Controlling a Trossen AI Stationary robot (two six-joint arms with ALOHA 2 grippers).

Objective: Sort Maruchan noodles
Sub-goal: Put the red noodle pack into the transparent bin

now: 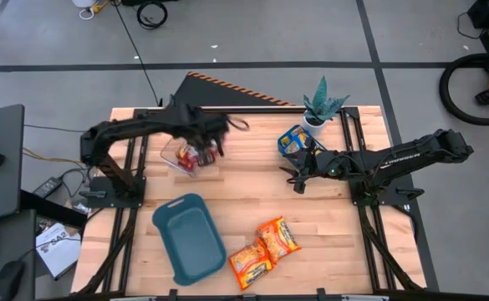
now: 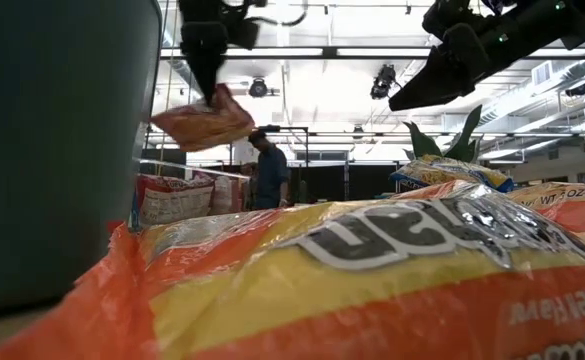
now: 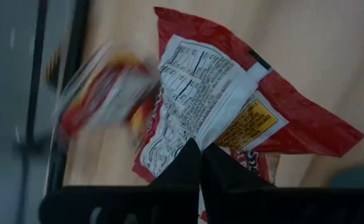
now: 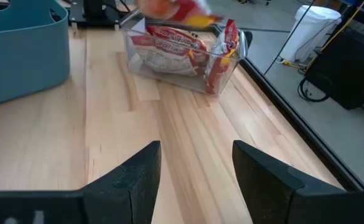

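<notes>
The wooden surface (image 1: pixel 252 205) carries everything I work with. On it, toward my left side, sits a teal tray (image 1: pixel 190 237) lying at an angle, and I see nothing inside it. Farther back on the left stands a clear bin (image 1: pixel 187 155) with several red noodle packets (image 4: pixel 172 46) stacked in it, some leaning on edge against its wall.

My left pincer (image 1: pixel 213 134) hangs above that clear bin, closed tight on the edge of one red packet (image 3: pixel 231 112), which dangles below my fingers (image 3: pixel 188 163) with its white nutrition panel showing. In the low view that same packet hangs in the air under my left arm, clear of the surface.

My right pincer (image 4: pixel 196 168) hovers over bare wood near the middle of the surface, spread wide and holding nothing. It points across toward the clear bin, well apart from it. Just behind my right arm lies a blue-and-yellow packet (image 1: pixel 294 139), beside a small potted plant (image 1: pixel 321 104) at the back edge.

Two orange packets (image 1: pixel 263 248) lie touching each other on the near part of the surface, just right of the teal tray and well apart from both pincers.
</notes>
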